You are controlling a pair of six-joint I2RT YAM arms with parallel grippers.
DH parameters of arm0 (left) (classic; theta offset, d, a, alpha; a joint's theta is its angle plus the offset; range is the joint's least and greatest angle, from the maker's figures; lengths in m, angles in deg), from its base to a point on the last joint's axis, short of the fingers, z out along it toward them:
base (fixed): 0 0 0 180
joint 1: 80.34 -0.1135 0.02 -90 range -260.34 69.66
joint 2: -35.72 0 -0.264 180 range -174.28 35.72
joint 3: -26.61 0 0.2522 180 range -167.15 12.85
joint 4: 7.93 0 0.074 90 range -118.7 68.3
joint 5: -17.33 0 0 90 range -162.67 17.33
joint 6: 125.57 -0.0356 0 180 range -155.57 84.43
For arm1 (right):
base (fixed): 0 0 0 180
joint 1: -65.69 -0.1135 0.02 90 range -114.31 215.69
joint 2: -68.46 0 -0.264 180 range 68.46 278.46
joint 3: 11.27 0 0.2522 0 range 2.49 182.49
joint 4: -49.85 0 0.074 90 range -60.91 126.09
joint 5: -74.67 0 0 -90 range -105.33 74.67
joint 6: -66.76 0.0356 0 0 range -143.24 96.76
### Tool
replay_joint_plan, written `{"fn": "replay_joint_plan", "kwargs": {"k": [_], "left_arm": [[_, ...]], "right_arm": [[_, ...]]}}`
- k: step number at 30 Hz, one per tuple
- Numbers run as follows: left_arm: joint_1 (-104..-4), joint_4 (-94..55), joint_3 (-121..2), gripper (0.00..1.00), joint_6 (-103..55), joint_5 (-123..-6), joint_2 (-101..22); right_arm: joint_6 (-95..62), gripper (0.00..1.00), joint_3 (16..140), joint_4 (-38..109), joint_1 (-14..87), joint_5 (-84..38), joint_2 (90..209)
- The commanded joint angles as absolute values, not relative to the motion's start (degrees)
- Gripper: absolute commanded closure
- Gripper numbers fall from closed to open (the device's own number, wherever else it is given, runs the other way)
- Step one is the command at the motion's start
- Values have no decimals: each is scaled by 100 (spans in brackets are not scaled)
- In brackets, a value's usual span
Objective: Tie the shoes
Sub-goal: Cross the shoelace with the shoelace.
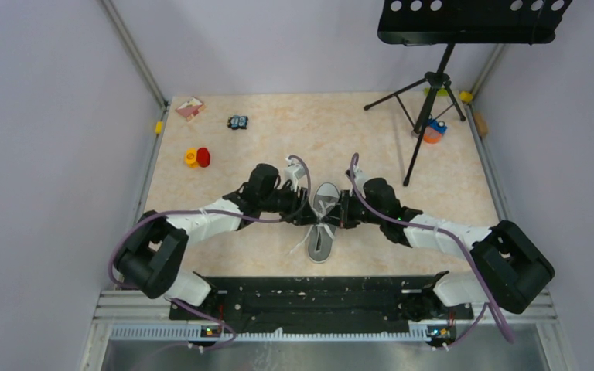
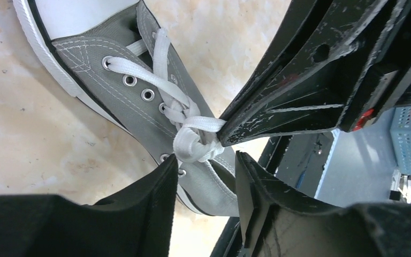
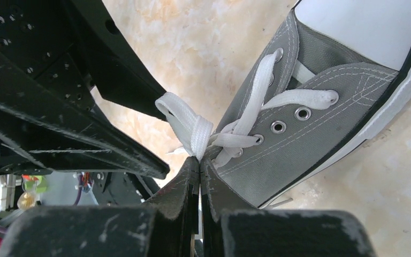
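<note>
A robotics lab cell: plain grey walls (image 1: 46, 116), aluminium framing (image 1: 134, 54), a tripod (image 1: 436, 78) on the table (image 1: 317, 139).

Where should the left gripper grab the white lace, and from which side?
Probably the bunched loop over the eyelets, beside where the right gripper pinches. Come across the shoe from where the left gripper sits open: the loop rises clear of it.

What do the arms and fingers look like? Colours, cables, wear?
Both have white links and bulky black joints: left arm, right arm. A purple cable loops along each. Fingers are black, wedge-shaped, tapered, scuffed with pale scratches.
</note>
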State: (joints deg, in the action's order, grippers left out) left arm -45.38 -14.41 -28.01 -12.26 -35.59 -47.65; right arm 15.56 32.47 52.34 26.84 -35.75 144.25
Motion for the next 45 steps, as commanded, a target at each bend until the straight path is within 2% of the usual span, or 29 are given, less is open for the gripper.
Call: {"fn": "replay_joint_plan", "kwargs": {"k": [1,3,13,19,24,37,45], "left_arm": [[-4519,-1347,-2907,56,-1616,-3545,-4858],[-4522,-1359,-2906,63,-1648,-3583,-4892],[-4520,-985,-2832,62,-1503,-3510,-4964],[-4479,-973,-2873,67,-1500,-3381,-5074],[-4433,-1040,-2999,76,-1516,-3261,-5190],[-4432,-744,-2959,80,-1157,-3383,-5140],[-4440,-647,-2990,87,-969,-3343,-5175]], "right_arm": [[1565,100,3228,5448,2675,-3591,14297],[1565,100,3220,5445,2675,-3581,14282],[1552,100,3217,5375,2675,-3551,14229],[1559,100,3227,5369,2675,-3552,14220],[1552,100,3228,5345,2679,-3551,14220],[1544,100,3231,5314,2675,-3565,14187],[1528,100,3244,5296,2677,-3598,14209]]}}
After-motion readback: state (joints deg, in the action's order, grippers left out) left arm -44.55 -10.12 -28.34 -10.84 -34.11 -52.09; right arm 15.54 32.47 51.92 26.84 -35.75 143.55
